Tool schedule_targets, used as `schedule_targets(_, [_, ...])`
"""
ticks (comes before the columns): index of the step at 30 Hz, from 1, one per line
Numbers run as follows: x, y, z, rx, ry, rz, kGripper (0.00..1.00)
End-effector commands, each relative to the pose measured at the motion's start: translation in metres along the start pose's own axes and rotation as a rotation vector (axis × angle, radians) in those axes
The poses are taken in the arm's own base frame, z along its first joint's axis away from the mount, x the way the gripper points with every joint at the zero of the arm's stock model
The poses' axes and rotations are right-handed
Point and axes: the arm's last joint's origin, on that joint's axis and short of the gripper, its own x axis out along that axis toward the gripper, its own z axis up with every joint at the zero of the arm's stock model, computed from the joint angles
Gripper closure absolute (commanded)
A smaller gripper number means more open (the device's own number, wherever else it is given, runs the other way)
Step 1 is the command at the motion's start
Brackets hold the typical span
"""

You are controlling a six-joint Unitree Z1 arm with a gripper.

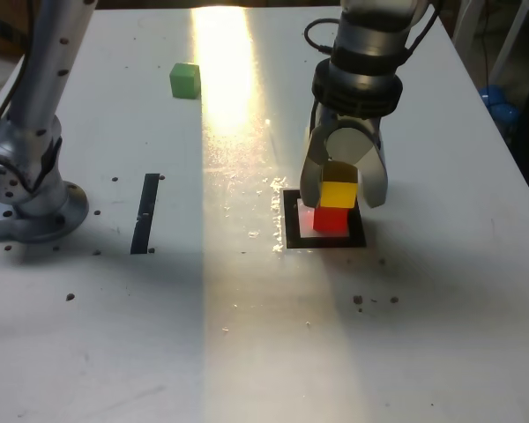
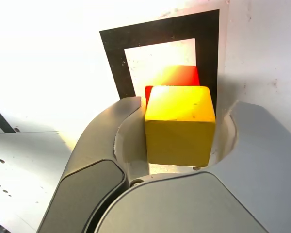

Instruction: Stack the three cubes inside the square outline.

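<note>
Yellow cube [image 1: 339, 193] stacked on red cube [image 1: 331, 220] inside the square outline [image 1: 290, 220]; hand [image 1: 345, 187] spread around it, jaws apart from its sides. Green cube [image 1: 184, 80] far left on counter [image 1: 247, 335].

The arm [image 1: 370, 53] was seen reaching down from the top of the exterior view, its wrist held nearly upright over the table. The gripper [image 1: 344, 189] was pointed downward, and its two grey curved jaws were held a little apart. In the wrist view the jaws were seen standing to either side of the yellow cube [image 2: 180, 124], with a narrow gap visible at each side, so that no firm clamping could be made out.
</note>
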Motion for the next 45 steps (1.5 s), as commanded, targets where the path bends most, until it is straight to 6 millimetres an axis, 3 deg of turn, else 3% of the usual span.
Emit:
schedule_targets(1, [0.001,-0.001,-0.001,0.003,0.004,-0.001,0.00])
schedule_targets(8, [-0.003,-0.001,-0.006,0.001,-0.002,0.005,0.01])
schedule_targets(15, [-0.030,0.012,-0.030,-0.037,-0.044,0.045,0.00])
schedule_targets(20, [-0.045,0.035,-0.052,-0.105,-0.050,0.053,0.01])
schedule_targets(25, [-0.048,0.066,-0.073,-0.187,-0.036,0.050,0.01])
schedule_targets(35, [-0.032,0.131,-0.126,-0.308,0.017,0.054,0.01])
schedule_targets(45, [-0.016,0.168,-0.177,-0.294,0.106,0.056,0.01])
